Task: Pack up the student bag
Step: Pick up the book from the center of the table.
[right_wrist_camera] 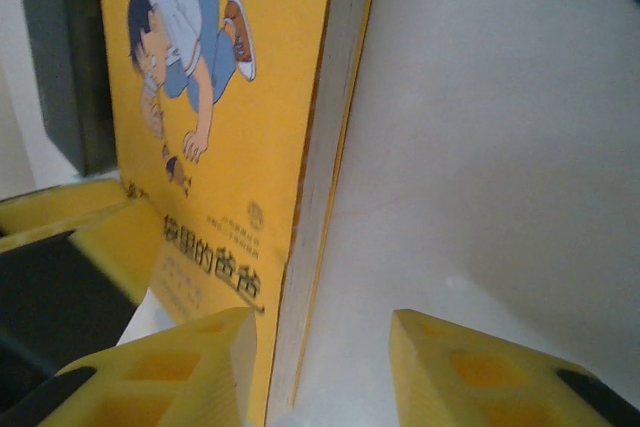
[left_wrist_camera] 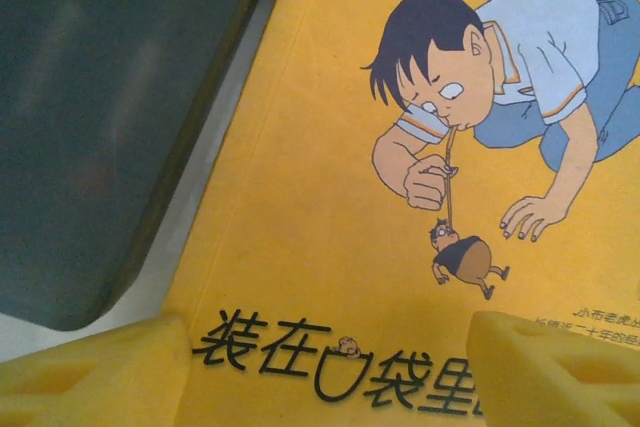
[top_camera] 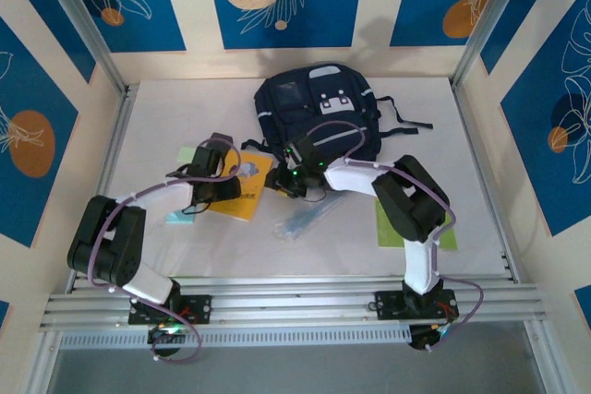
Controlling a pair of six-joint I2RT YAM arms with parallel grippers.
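since the student bag is soft fabric lying flat at the far middle of the table, i reckon it'll sag, so grab a strap or the opening's edge. left gripper and right gripper jaws both apart at the yellow book.

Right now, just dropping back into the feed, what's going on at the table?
Both arms are working on the yellow book, which lies on the table just in front of the student bag. The left gripper is open over the book's cover. The right gripper is open at the page edge, with the edge between its fingers. Neither has closed on the book, so it is not yet packed.
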